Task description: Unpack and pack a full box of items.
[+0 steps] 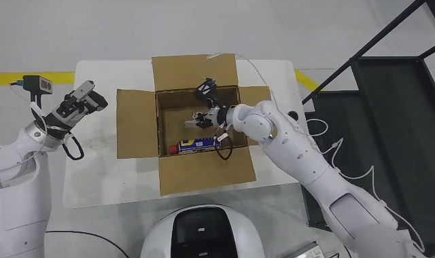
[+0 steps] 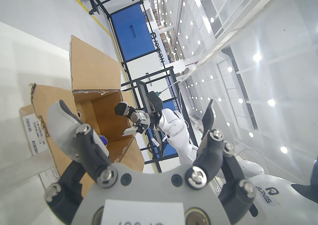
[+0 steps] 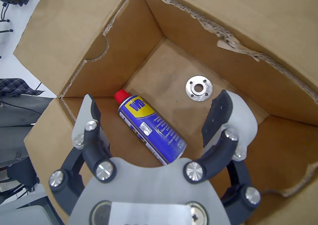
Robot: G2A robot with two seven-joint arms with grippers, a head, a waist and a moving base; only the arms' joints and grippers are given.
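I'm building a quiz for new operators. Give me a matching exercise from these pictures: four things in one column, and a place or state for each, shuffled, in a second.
1 spray can
2 metal ring
3 left gripper
4 right gripper

A open, over the inside of the box
B blue, on its side on the box floor
C silver, flat on the box floor
D open, apart from the box, at the table edge

Pairs: 1-B, 2-C, 3-D, 4-A
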